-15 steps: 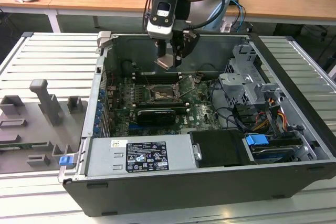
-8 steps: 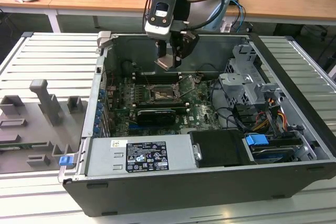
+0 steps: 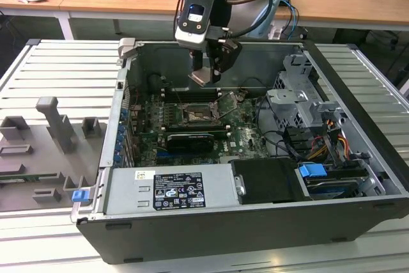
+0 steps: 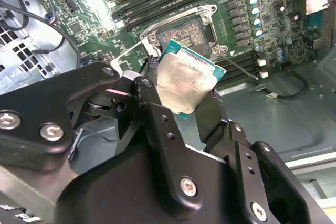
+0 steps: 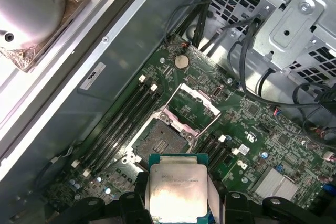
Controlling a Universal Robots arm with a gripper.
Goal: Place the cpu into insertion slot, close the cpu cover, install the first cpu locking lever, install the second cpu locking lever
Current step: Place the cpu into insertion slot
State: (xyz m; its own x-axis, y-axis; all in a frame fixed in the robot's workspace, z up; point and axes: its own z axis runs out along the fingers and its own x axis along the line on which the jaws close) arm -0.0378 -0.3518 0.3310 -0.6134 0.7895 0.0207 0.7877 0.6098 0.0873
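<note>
My gripper point(image 3: 206, 71) hangs inside the open computer case, shut on the cpu point(image 3: 203, 78). Both wrist views show the cpu, a pale silver square on a green base point(image 4: 186, 80) point(image 5: 176, 192), clamped between the two black fingers point(image 4: 152, 111). It hangs well above the board. The insertion slot point(image 5: 163, 139) point(image 4: 186, 34) point(image 3: 195, 117) lies bare below it, dark with a silvery rim. The cpu cover point(image 5: 197, 106) point(image 3: 228, 103) is swung open beside the slot. A thin wire locking lever point(image 4: 240, 68) stands out from the slot's side.
Long memory slots point(image 5: 121, 124) flank the slot. A black expansion card point(image 3: 190, 140) lies on the slot's near side. The drive cage point(image 3: 300, 103) with cables point(image 3: 271, 139) fills the exterior view's right, the power supply point(image 3: 169, 190) the front. Grey fixtures point(image 3: 54, 126) stand outside the case.
</note>
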